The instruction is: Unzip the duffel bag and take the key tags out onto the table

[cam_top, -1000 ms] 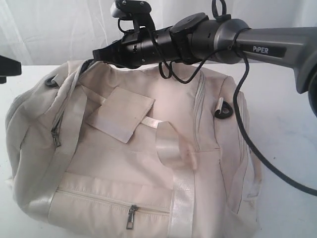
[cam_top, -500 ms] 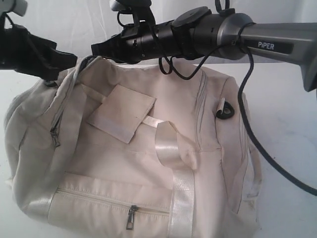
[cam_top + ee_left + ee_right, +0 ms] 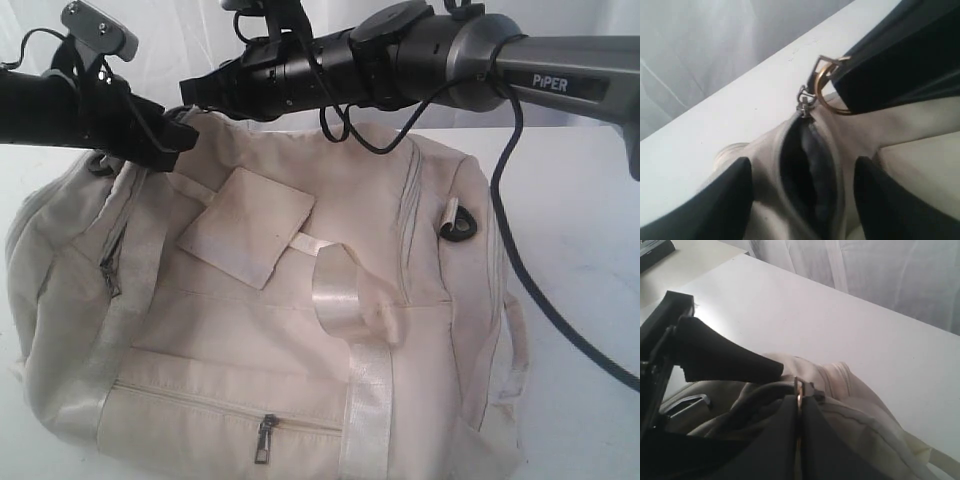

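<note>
The cream duffel bag [image 3: 260, 330] lies on the white table [image 3: 570, 260], filling most of the exterior view. My right gripper [image 3: 192, 95] reaches across to the bag's far left top and is shut on the brass ring zipper pull [image 3: 797, 387], which also shows as the ring [image 3: 822, 92] in the left wrist view. A short slit of the zipper gapes, showing dark grey lining [image 3: 807, 175]. My left gripper [image 3: 183, 140] hovers open just over that slit, one finger [image 3: 725, 200] on each side of it. No key tags show in any view.
A square fabric flap [image 3: 245, 225] and a loop of satin strap [image 3: 345, 295] lie on top of the bag. A front pocket zipper [image 3: 265, 440] sits near the front edge. The right arm's cable [image 3: 520, 270] hangs over the bag's right end. White curtain stands behind.
My left arm has swung in from the left edge to the bag's top left corner. The right gripper has risen slightly with the ring pull.
</note>
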You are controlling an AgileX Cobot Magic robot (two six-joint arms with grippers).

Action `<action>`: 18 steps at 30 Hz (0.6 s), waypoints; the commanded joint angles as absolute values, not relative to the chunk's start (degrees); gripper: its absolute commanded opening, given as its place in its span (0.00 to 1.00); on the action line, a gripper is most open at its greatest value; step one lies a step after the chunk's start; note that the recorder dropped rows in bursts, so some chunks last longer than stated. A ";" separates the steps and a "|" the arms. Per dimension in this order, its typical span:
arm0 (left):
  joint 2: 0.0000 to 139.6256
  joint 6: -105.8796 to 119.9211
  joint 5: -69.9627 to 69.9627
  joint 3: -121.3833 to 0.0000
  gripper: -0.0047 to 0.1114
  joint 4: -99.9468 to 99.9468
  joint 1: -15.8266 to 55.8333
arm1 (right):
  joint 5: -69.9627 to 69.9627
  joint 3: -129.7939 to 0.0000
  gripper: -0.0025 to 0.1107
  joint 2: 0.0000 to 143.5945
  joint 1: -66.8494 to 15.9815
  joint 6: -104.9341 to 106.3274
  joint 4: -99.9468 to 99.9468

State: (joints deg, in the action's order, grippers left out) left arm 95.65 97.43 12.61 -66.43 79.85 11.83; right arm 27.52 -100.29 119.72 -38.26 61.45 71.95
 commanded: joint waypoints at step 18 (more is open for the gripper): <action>91.01 97.28 6.99 -66.74 0.04 81.93 12.12 | 14.38 -100.84 0.02 118.52 -37.19 61.21 71.52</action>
